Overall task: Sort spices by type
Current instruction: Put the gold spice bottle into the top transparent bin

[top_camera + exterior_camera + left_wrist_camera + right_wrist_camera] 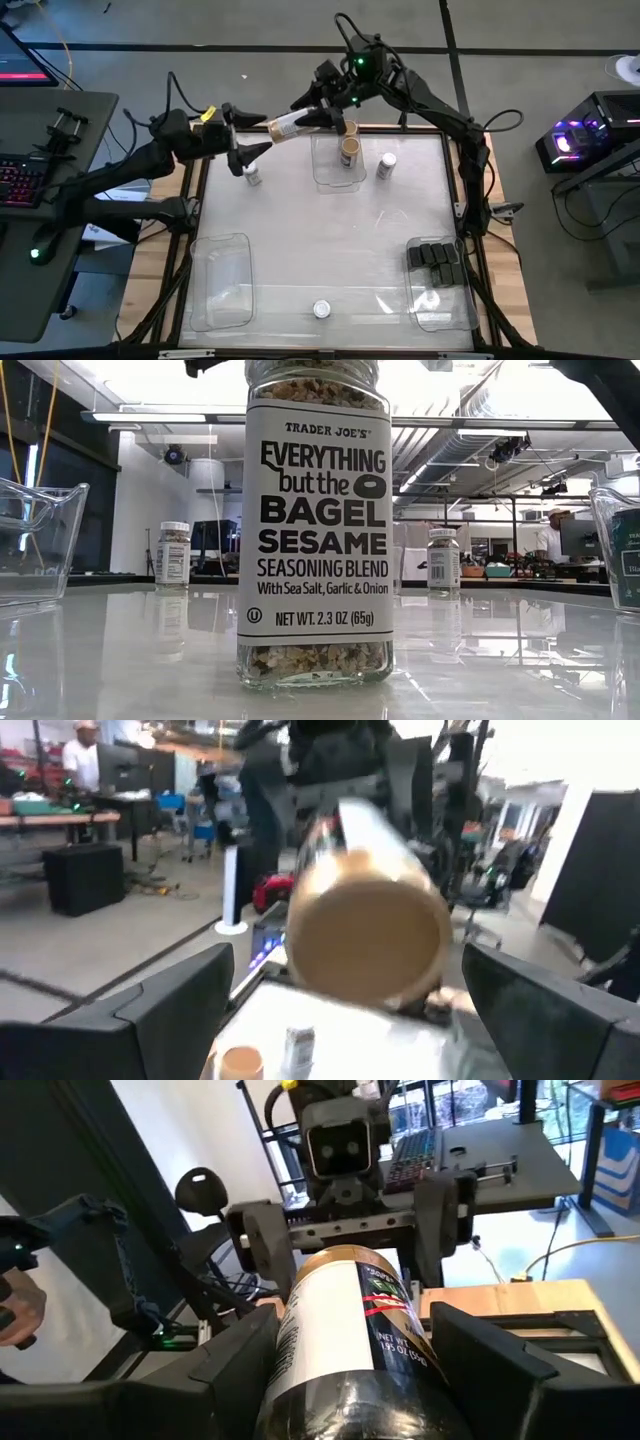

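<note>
Held item: a tan-lidded jar (290,125) lies on its side in the air above the far edge of the table (330,250), between the two arms, tan lid toward the left arm.
Right gripper (322,118): pinching the jar's body; the right wrist view shows both fingers against the jar's sides.
Left gripper (252,150): spread wide, just short of the lid; the left wrist view shows the lid centred between its fingers, not yet gripped.
Step in hand: judged to be a handover from right to left.
Other spices: two more tan-lidded jars stand in the far clear bin (325,175); one white-lidded jar (387,165) just beside that bin, another (252,176) below the left gripper, a third (321,309) at the near edge; black boxes (436,258) grouped in the right bin (440,290). The left bin (220,285) appears empty.
Risk 1: the right gripper letting go before the left closes would drop the jar onto the table edge or bin.
Risk 2: closing on the smooth round lid off-centre could let the jar slip or tilt.
Risk 3: the left gripper hangs well above the jar beneath it; lowering could knock it over.
</note>
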You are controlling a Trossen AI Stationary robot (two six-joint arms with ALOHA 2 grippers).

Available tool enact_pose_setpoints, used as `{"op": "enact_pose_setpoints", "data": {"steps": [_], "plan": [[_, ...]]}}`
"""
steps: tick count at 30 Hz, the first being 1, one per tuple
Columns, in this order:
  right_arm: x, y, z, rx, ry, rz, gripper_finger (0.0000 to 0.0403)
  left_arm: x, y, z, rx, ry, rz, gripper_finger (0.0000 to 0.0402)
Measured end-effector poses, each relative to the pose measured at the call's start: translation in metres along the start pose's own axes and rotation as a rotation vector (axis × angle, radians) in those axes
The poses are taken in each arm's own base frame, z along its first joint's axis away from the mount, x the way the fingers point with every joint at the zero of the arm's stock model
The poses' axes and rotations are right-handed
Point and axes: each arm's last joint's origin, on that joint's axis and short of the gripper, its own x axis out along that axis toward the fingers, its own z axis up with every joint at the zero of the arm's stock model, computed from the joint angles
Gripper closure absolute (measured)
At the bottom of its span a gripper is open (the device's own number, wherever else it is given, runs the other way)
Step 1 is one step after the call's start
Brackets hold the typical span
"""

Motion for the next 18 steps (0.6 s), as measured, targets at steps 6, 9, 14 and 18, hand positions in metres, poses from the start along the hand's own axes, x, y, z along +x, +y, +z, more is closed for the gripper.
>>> {"op": "enact_pose_setpoints", "data": {"steps": [6, 9, 14, 18], "plan": [[0.000, 0.000, 0.000, 0.003, 0.003, 0.000, 0.0159, 0.008, -0.005, -0.001, 0.000, -0.014, -0.031, 0.0021], [-0.001, -0.001, 0.000, 0.003, 0.002, -0.003, 0.0159, 0.012, -0.005, -0.003, 0.005, -0.009, -0.022, 0.0021], [0.000, 0.000, 0.000, 0.002, 0.002, 0.001, 0.0159, 0.017, -0.004, -0.004, 0.018, -0.024, -0.004, 0.0021], [0.002, 0.002, 0.000, 0.002, 0.004, 0.006, 0.0159, 0.018, -0.004, 0.000, 0.047, -0.070, 0.004, 0.0021]]}}
